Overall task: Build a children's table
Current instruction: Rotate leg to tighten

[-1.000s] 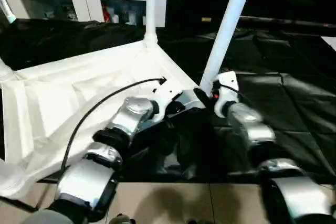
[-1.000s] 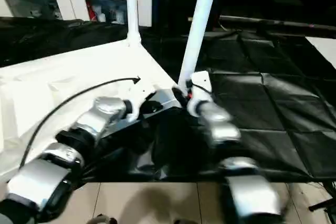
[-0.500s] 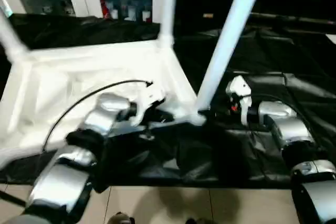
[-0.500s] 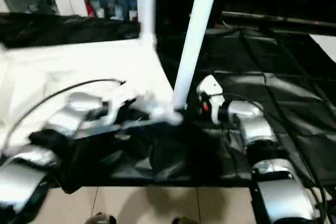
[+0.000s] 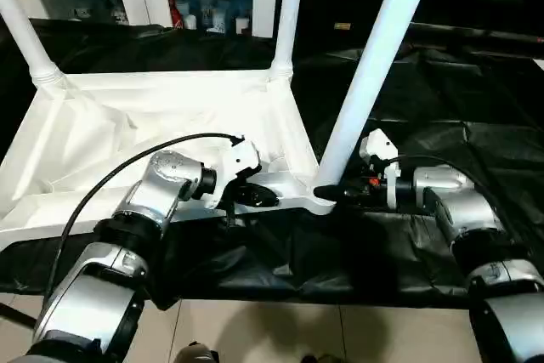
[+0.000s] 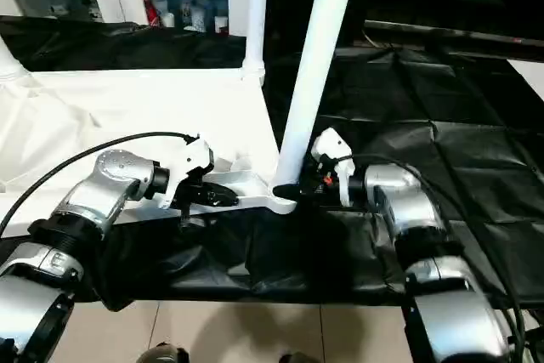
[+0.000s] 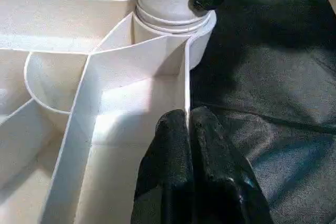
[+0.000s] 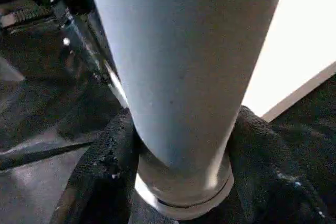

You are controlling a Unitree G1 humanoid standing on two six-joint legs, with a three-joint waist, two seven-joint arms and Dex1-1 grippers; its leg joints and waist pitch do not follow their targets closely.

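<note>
The upside-down table top (image 5: 127,138) is laid on black sheeting (image 5: 476,91), legs sticking up. Its near rim is pinched tight by the left gripper (image 7: 189,129). At the near right corner, a leg (image 5: 365,82) is clasped at its base by the right gripper (image 8: 181,145).

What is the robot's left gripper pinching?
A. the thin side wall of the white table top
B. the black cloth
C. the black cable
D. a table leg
A: in the left wrist view the left gripper has its two black fingers closed on the thin rim wall of the upside-down table top, close to the corner socket where the near leg stands; the right gripper is the one around that leg.
</note>
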